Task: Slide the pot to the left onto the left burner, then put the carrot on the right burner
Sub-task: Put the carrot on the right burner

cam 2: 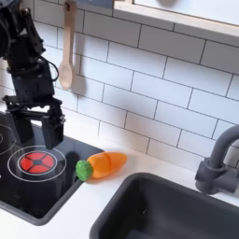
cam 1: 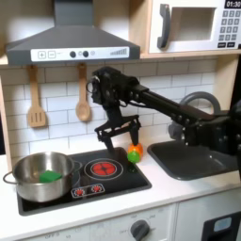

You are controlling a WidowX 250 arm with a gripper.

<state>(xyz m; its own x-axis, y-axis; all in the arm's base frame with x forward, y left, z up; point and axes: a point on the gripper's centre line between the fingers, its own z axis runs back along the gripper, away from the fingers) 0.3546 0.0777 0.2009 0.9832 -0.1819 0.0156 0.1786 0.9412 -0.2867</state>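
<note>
On the black cooktop in the first exterior view, the pot (cam 1: pixel 40 176) is seen resting over the left burner, so the slide is judged done and the carrot step is in hand. The gripper (cam 1: pixel 120 136) is held above the cooktop, left of the carrot (cam 1: pixel 136 152), fingers apart, nothing clamped. The right burner (cam 1: pixel 103 168) is left bare. A white tile wall, hung wooden utensils and a microwave are shown behind. By the second exterior view, the carrot (cam 2: pixel 102 165) is shown lying at the cooktop's edge beside the sink (cam 2: pixel 177 209), the gripper (cam 2: pixel 35 129) over the right burner (cam 2: pixel 35 162); a shift toward the carrot and a descent are called for.
</note>
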